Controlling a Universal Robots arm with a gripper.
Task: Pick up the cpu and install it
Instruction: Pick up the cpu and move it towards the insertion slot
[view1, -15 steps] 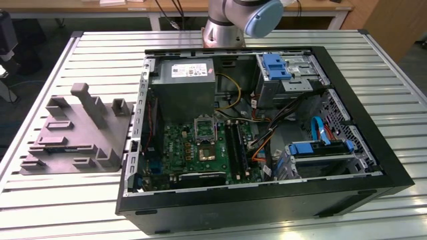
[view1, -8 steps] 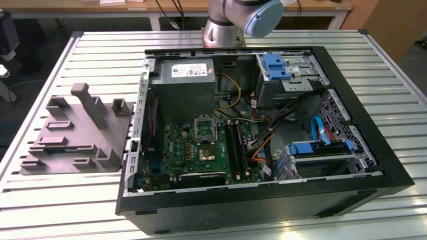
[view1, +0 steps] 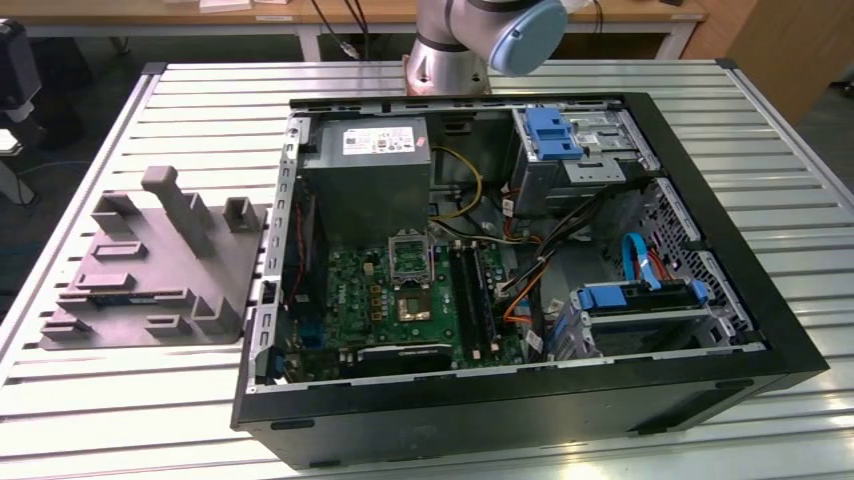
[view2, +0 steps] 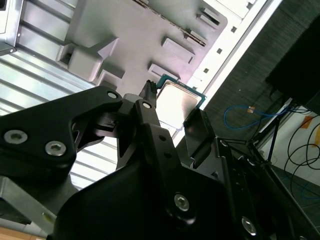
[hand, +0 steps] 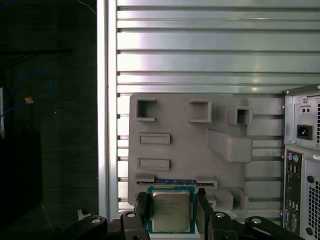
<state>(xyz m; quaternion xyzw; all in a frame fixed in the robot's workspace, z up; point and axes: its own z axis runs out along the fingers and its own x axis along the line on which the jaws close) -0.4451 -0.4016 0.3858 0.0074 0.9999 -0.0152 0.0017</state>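
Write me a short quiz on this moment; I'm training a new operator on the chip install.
1. True or false: the chip sits clamped between the fingers.
2. In the first wrist view, what lies behind the chip? A: a grey tray. B: a keyboard. C: a cardboard box.
3. In the exterior view, what colour is the board inside the open computer case?
Key: 1 true; 2 A; 3 green.
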